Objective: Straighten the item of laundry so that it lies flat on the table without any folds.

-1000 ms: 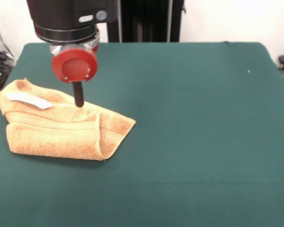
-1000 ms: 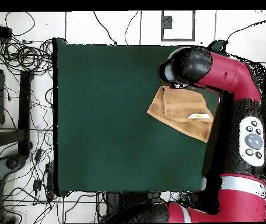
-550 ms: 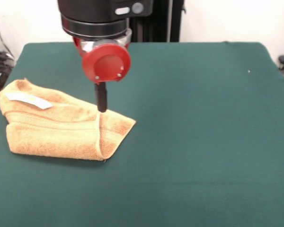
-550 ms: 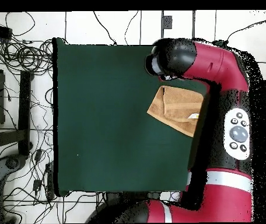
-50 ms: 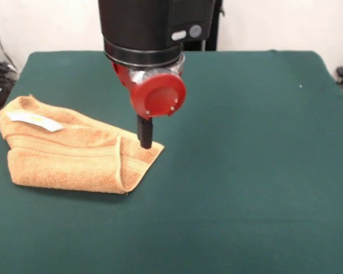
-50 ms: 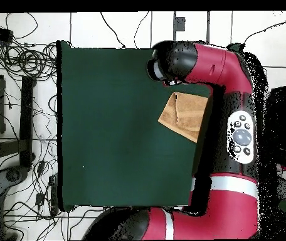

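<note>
The big red and black arm (image 6: 224, 119) bends over from one side. Its black wrist points down, with a round red cap on the front. Below the cap hangs the thin black gripper (image 5: 144, 141), and you cannot see if it is pinched together.

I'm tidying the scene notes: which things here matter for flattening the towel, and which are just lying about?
Job:
- orange-tan towel, folded over on itself
- white tag on it
- green table
- gripper, in the air well above the table

Lying about:
- cables on the floor beside the table
- small white speck on the cover
</note>
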Tool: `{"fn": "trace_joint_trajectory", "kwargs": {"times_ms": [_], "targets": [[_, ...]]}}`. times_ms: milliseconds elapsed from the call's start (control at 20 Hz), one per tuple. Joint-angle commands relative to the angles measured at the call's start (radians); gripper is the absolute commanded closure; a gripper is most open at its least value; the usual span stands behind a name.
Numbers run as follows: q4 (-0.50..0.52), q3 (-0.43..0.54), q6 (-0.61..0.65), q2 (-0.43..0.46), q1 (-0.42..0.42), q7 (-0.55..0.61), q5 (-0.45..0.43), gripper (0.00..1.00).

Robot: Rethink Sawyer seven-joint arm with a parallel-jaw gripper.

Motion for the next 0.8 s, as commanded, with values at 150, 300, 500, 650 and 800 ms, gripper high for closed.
{"fn": "trace_joint_trajectory", "kwargs": {"times_ms": [150,300,500,650,800], "targets": [[0.023,0.037,0.01,0.125,0.07,-0.068,-0.055,1.0],[0.006,0.002,0.029,0.146,0.093,-0.031,-0.077,1.0],[-0.005,-0.021,0.098,0.169,0.111,0.029,-0.069,1.0],[-0.038,-0.038,0.103,0.197,0.127,0.077,-0.073,1.0],[-0.089,-0.093,0.207,0.221,0.159,0.153,-0.071,1.0]]}}
